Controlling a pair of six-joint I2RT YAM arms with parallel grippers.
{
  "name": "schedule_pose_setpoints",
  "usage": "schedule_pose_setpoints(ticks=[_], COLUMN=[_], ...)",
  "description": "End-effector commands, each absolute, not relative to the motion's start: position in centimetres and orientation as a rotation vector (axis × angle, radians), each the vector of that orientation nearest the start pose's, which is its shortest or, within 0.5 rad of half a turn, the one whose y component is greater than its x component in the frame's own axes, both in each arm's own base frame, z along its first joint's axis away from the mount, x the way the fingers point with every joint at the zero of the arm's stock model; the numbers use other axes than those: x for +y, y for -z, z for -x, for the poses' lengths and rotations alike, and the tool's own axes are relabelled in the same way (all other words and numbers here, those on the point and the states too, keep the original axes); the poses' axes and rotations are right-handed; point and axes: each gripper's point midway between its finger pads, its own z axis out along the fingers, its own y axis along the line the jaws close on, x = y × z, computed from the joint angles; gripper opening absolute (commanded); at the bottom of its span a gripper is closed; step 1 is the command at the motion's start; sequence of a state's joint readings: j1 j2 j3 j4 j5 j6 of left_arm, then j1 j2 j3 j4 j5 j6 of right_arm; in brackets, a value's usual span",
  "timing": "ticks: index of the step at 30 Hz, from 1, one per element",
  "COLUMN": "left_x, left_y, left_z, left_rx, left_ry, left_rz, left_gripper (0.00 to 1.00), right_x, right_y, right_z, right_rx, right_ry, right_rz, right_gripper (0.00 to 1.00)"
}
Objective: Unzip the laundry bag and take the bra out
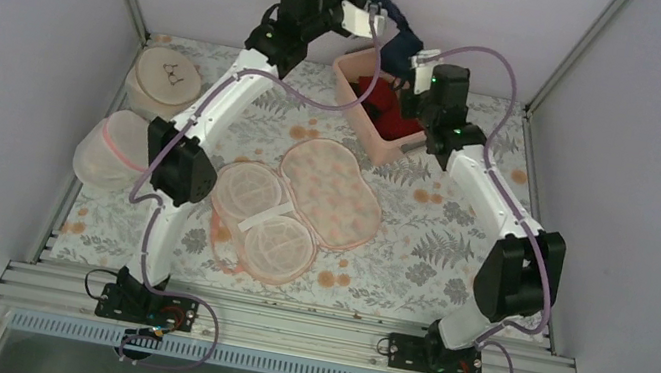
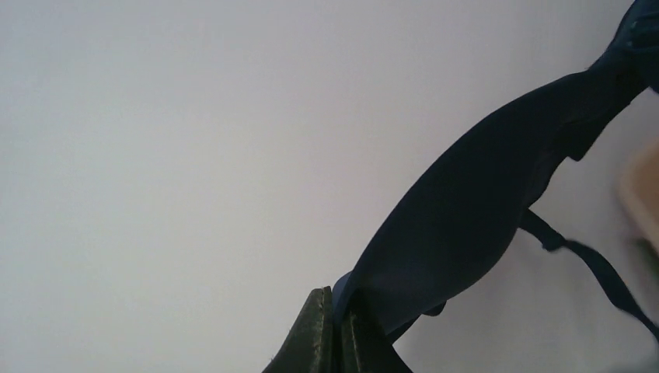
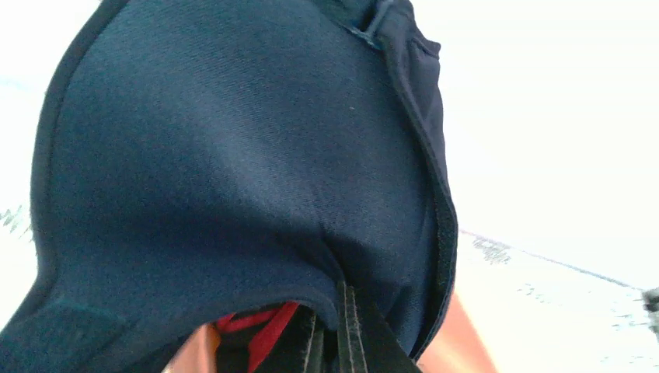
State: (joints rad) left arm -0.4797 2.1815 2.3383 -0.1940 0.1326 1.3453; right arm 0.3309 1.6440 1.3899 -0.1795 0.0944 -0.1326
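Note:
The laundry bag lies open and flat mid-table, its flower-print half to the right and its pale mesh cups to the left. The dark navy bra hangs in the air at the back, above the pink bin, stretched between both grippers. My left gripper is shut on one edge of the bra, its fingertips pinched together. My right gripper is shut on the rim of the other cup, which fills the right wrist view.
A pink bin with red garments stands at the back right, under the bra; the red fabric shows in the right wrist view. A round beige bag and a white mesh dome bag sit at the left.

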Motion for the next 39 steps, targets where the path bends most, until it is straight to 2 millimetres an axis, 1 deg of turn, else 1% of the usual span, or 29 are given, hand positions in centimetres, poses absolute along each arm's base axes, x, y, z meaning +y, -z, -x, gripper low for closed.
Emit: schedule_pose_setpoints(ticks=[1, 2, 4, 5, 8, 12, 13, 17, 20, 23, 24, 28, 30, 31, 32, 36, 39], left_x=[-33.4, -33.8, -34.8, -35.1, -35.7, -35.3, -35.1, -34.2, -33.3, -31.5, -30.7, -27.7, -26.6, -26.2, -25.9, -25.3, -25.1], left_y=[-45.1, -44.8, -43.5, -42.6, -38.7, -34.2, -33.4, -30.8, -29.2, -28.1, -27.4, -26.2, -26.0, -26.0, -25.9, -25.2, -25.2], left_z=[-57.1, -57.3, -57.7, -58.0, -59.0, -60.2, -60.2, -60.0, -59.5, -59.2, -59.0, -58.6, -58.3, -58.0, -57.6, -55.7, -55.1], left_rx=[0.834, 0.831, 0.84, 0.853, 0.909, 0.996, 1.015, 1.08, 1.115, 1.142, 1.155, 1.21, 1.235, 1.244, 1.249, 1.249, 1.244], left_ry=[-0.549, -0.53, -0.497, -0.484, -0.461, -0.477, -0.473, -0.456, -0.461, -0.491, -0.501, -0.525, -0.524, -0.524, -0.519, -0.502, -0.499], left_rz=[-1.225, -1.225, -1.244, -1.256, -1.314, -1.391, -1.414, -1.502, -1.571, -1.631, -1.663, -1.734, -1.754, -1.765, -1.783, -1.846, -1.851], left_gripper=[0.02, 0.02, 0.02, 0.02, 0.02, 0.02, 0.02, 0.02, 0.02, 0.02, 0.02, 0.02, 0.02, 0.02, 0.02, 0.02, 0.02], right_x=[11.3, 11.1, 11.7, 12.2, 13.3, 14.7, 15.2, 16.8, 17.8, 18.5, 18.8, 19.2, 19.2, 19.2, 19.2, 19.1, 18.8], right_y=[-31.2, -30.9, -29.8, -28.8, -25.8, -22.3, -21.1, -19.0, -18.0, -17.0, -16.6, -16.7, -16.7, -17.1, -17.7, -17.4, -17.4], right_z=[-49.7, -49.7, -49.4, -49.2, -48.8, -48.2, -48.0, -47.0, -46.0, -44.6, -44.0, -42.1, -41.4, -41.1, -40.7, -40.0, -40.2], right_rx=[1.898, 1.905, 1.922, 1.936, 2.006, 2.096, 2.125, 2.18, 2.21, 2.249, 2.27, 2.278, 2.284, 2.279, 2.267, 2.29, 2.292], right_ry=[0.068, 0.062, 0.025, 0.0, -0.059, -0.15, -0.182, -0.283, -0.346, -0.423, -0.452, -0.534, -0.553, -0.563, -0.572, -0.578, -0.548], right_rz=[0.27, 0.27, 0.312, 0.346, 0.408, 0.48, 0.502, 0.586, 0.634, 0.678, 0.691, 0.7, 0.696, 0.694, 0.695, 0.691, 0.678], right_gripper=[0.04, 0.04, 0.04, 0.04, 0.04, 0.04, 0.04, 0.04, 0.04, 0.04, 0.04, 0.04, 0.04, 0.04, 0.04, 0.04, 0.04])
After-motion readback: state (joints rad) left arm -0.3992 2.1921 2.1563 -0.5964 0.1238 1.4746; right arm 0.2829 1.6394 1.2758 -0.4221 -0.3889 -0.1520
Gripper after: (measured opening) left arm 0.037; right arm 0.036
